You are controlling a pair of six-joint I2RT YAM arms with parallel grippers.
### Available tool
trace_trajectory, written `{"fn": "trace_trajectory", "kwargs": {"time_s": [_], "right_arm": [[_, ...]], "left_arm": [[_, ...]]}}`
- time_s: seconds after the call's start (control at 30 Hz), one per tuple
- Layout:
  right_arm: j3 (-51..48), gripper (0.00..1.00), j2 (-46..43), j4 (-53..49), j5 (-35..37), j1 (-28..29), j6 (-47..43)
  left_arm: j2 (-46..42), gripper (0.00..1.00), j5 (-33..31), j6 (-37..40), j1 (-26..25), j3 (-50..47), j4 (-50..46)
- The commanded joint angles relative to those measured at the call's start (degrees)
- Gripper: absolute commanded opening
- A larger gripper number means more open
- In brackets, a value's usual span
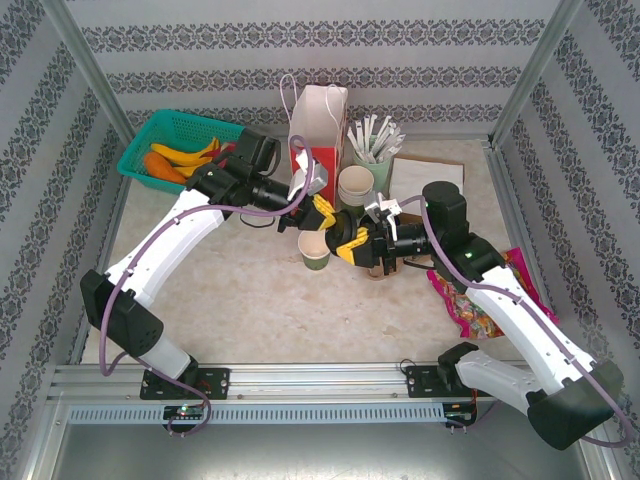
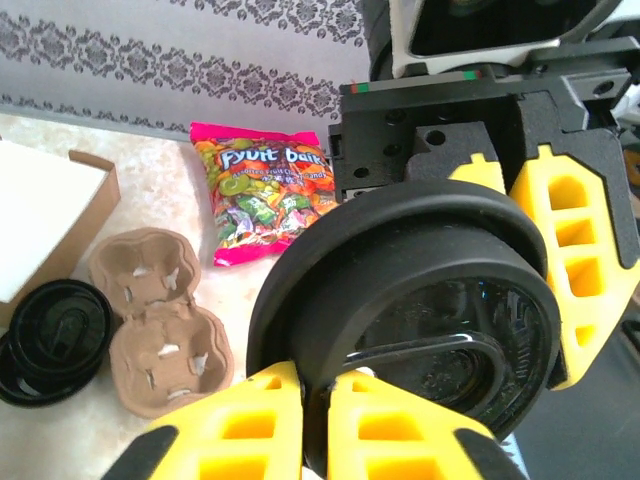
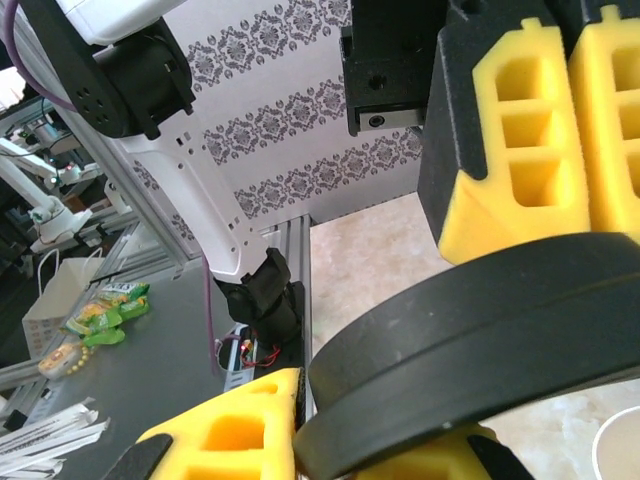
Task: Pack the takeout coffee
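The green paper cup stands uncovered in the middle of the table, its cream rim showing low in the right wrist view. A round black lid hangs in the air just right of the cup, pinched from both sides. My left gripper is shut on the lid's rim, and its yellow fingers show above the lid in the right wrist view. From the other side my right gripper is shut on the lid's edge. In the top view the left gripper and right gripper meet at the lid.
A white and red paper bag stands at the back, with a stack of cups and a stick holder beside it. A green basket is back left. A candy bag, a cardboard cup carrier and loose black lids lie to the right.
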Motion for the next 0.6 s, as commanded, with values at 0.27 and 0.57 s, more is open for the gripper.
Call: {"fn": "trace_trajectory", "kwargs": {"time_s": [0.27,0.57], "right_arm": [[0.7,0.0,-1.9,-1.6,1.1,-0.9,-3.4],[-3.7,0.65,-6.9,0.0,29.5,-1.8,-3.2]], "left_arm": [[-1.9,0.0,-1.7,1.0,0.2,-1.1,2.4],[-4.2,0.0,-13.3,-9.0,0.5,-6.7,13.0]]}}
